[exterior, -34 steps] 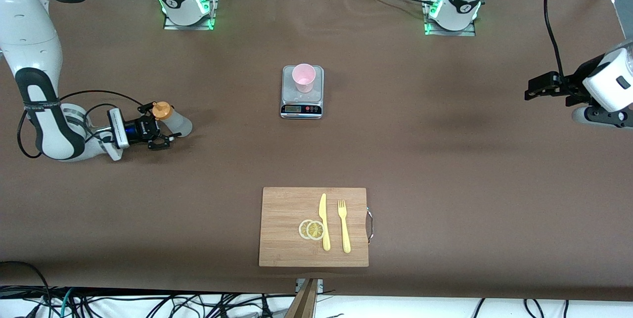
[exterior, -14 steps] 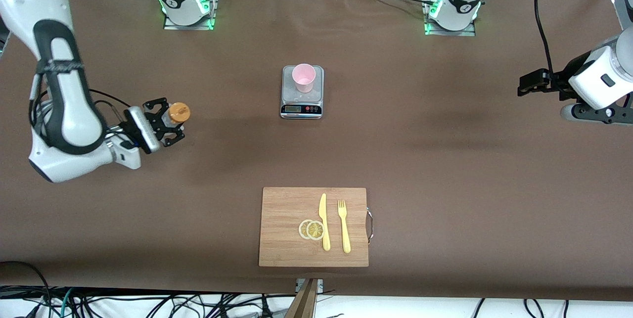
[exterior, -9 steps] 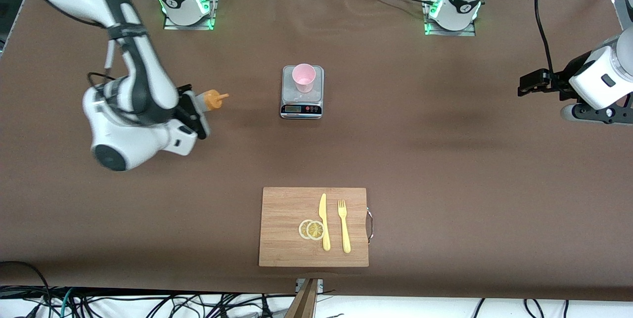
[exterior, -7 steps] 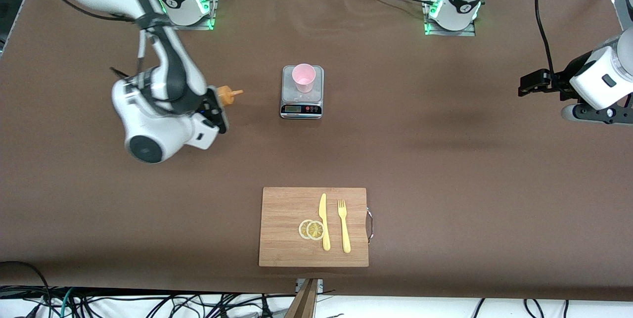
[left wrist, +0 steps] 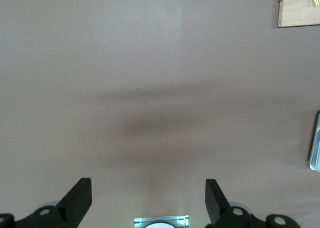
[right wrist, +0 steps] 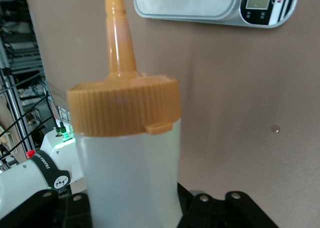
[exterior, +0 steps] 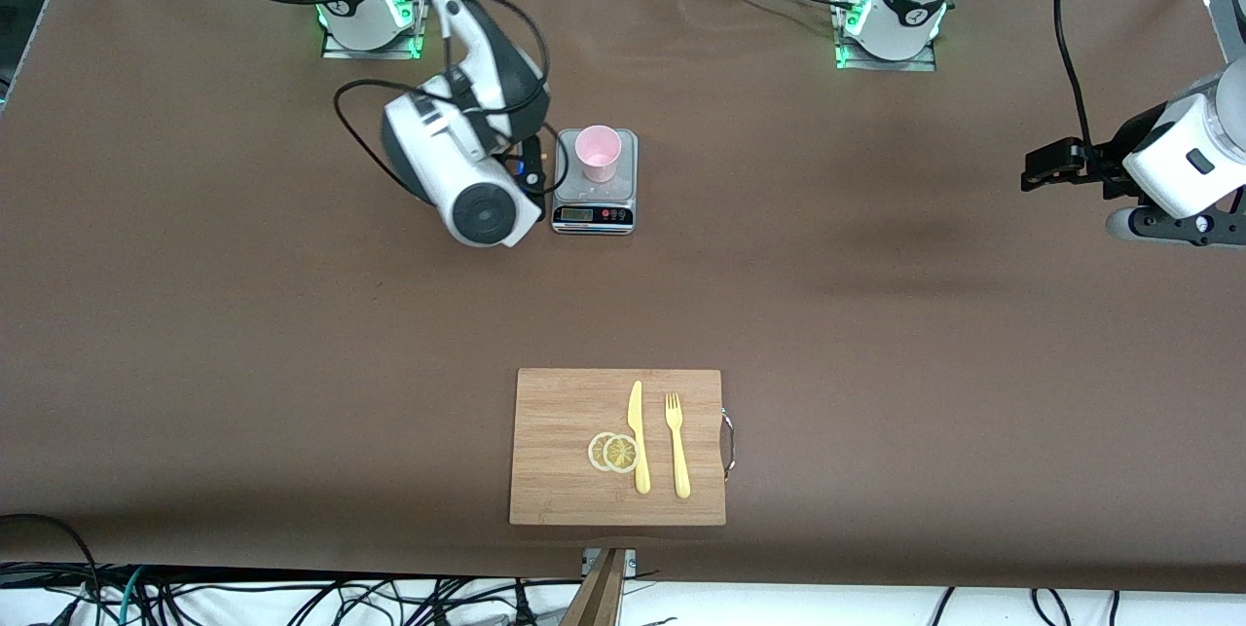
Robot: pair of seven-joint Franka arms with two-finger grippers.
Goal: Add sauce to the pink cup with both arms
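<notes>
We have swung the right gripper (right wrist: pixel 135 208) with the sauce bottle (right wrist: pixel 127 153), fingers clamped on it, beside the scale (exterior: pixel 595 180); pouring into the pink cup (exterior: pixel 598 153) looks next. The left gripper (left wrist: pixel 145 208) waits, fingers wide open and empty.

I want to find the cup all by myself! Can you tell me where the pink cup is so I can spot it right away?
Look at the middle of the brown table, between the two robot bases and the wooden cutting board. There sits a small silver kitchen scale, and the pink cup stands upright on its steel plate. It is the only pink thing there, round with no handle.
</notes>
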